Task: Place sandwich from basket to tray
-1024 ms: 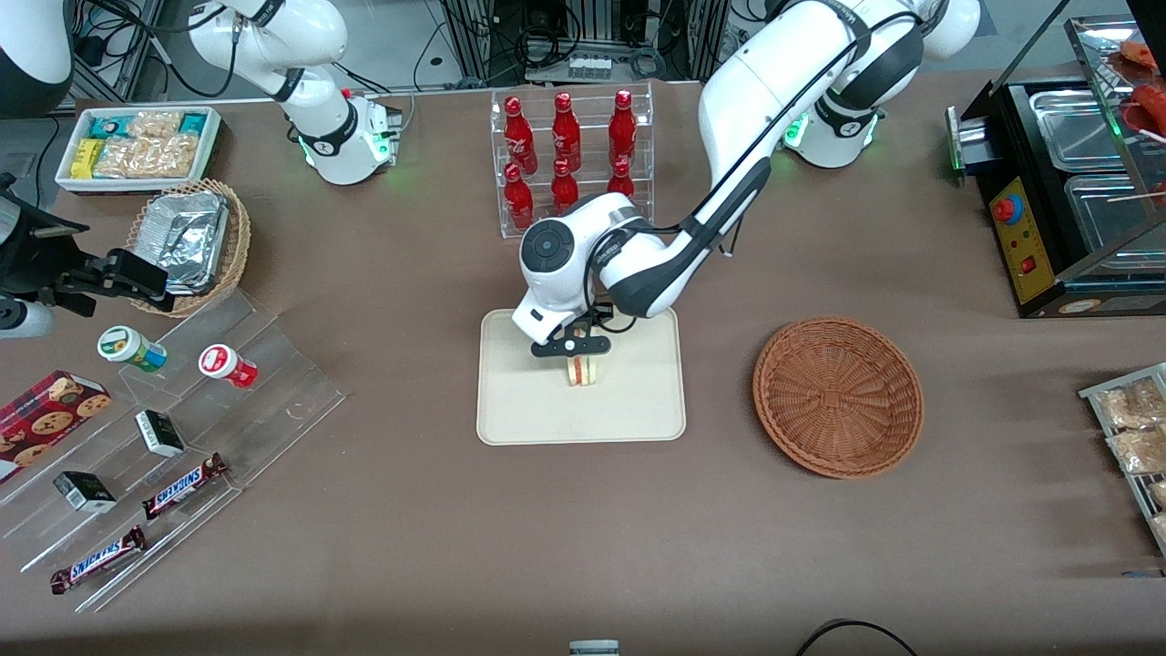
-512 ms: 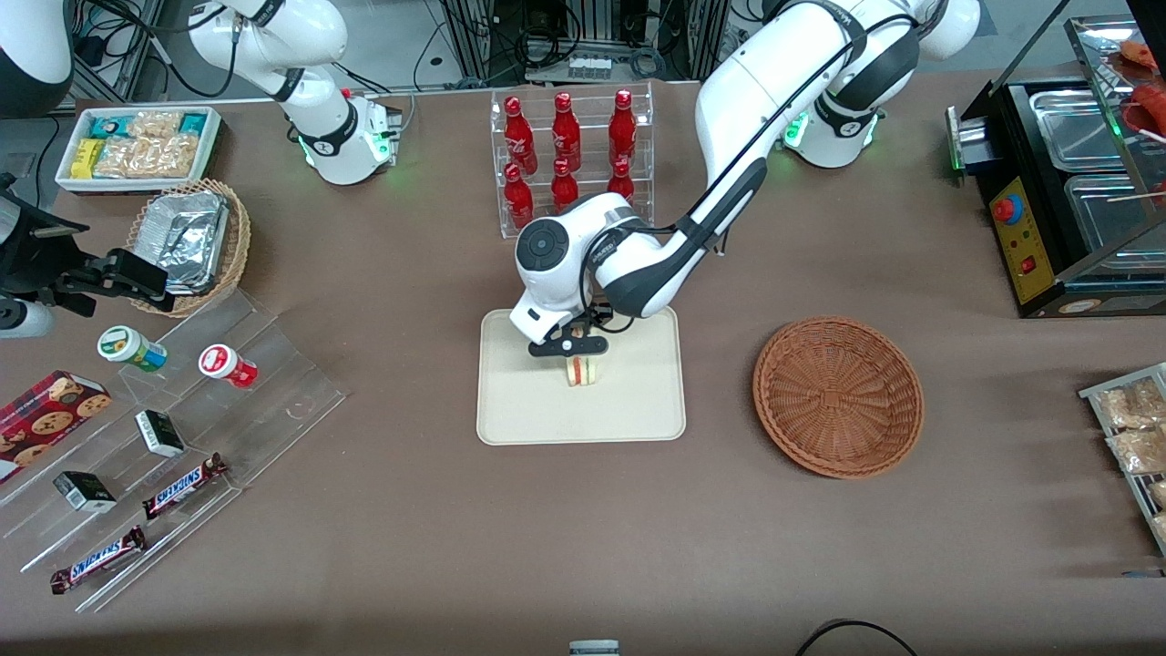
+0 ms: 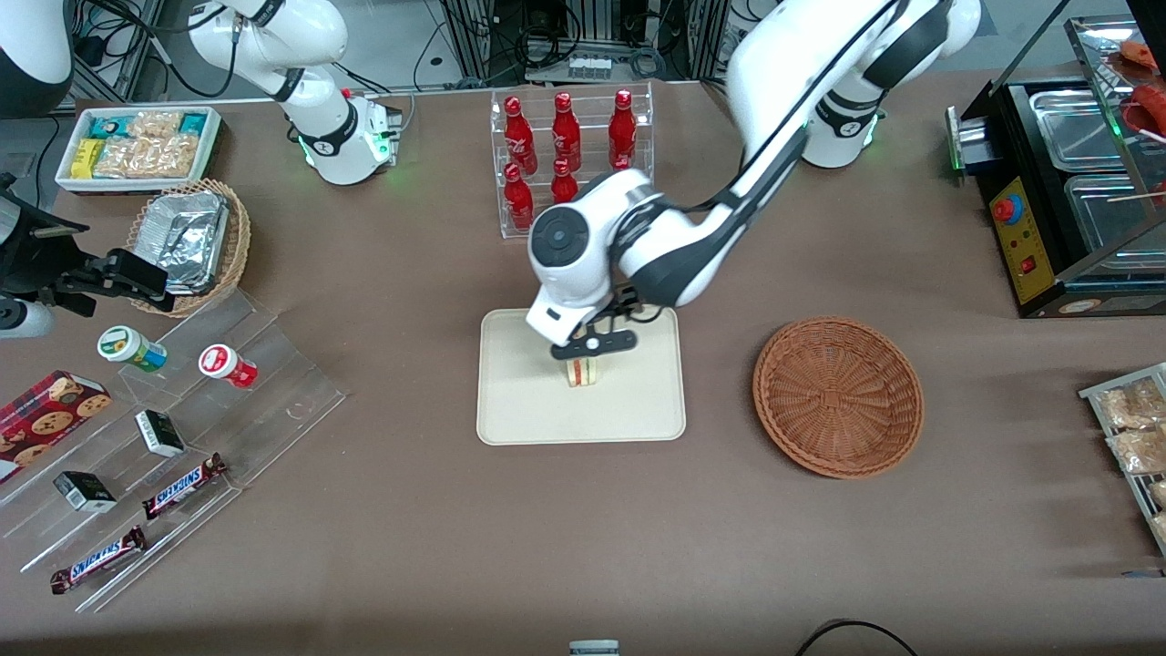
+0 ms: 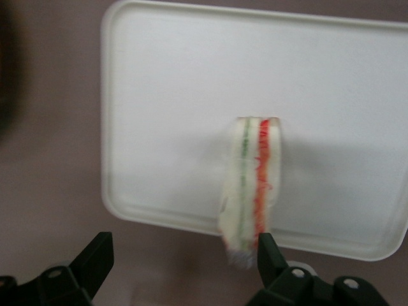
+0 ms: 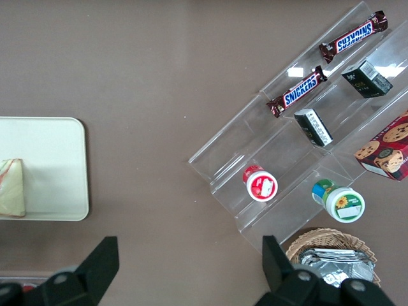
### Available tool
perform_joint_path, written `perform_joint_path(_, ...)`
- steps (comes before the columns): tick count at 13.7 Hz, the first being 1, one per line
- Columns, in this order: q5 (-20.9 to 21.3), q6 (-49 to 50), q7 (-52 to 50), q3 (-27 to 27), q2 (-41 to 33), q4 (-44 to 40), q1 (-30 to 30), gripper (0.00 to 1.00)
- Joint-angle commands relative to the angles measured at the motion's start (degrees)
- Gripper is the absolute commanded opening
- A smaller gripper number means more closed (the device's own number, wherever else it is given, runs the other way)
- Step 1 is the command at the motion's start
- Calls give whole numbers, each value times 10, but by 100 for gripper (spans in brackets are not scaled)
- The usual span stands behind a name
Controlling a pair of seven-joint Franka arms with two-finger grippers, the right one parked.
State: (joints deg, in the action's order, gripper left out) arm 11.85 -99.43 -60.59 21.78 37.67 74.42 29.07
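One sandwich (image 3: 582, 372) now stands on edge on the tray (image 3: 519, 415), near its centre toward 12 o'clock, gripper (image 3: 592, 344) spread wide and lifted clear above it versus half a second ago, basket (image 3: 838, 396) empty, so placement looks done.

Matt cream plastic tray (image 3: 528, 410) is sitting on a matt brown cloth-like table (image 3: 583, 528). Basket (image 3: 838, 396) is showing rough woven wicker; gripper (image 4: 182, 264) over the tray is showing matt black plastic fingers (image 4: 95, 258), spread apart.
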Motion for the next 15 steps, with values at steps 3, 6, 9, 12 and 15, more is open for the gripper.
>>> perform_joint_path(3,-38,69,-22,0,-128,34,-82,99)
perform_joint_path(6,-39,128,-9,0,-188,53,-126,99)
perform_joint_path(9,-40,139,53,0,-246,101,-182,99)
perform_joint_path(12,-63,164,163,-1,-299,138,-248,99)
perform_joint_path(15,-68,183,260,-2,-335,166,-302,99)
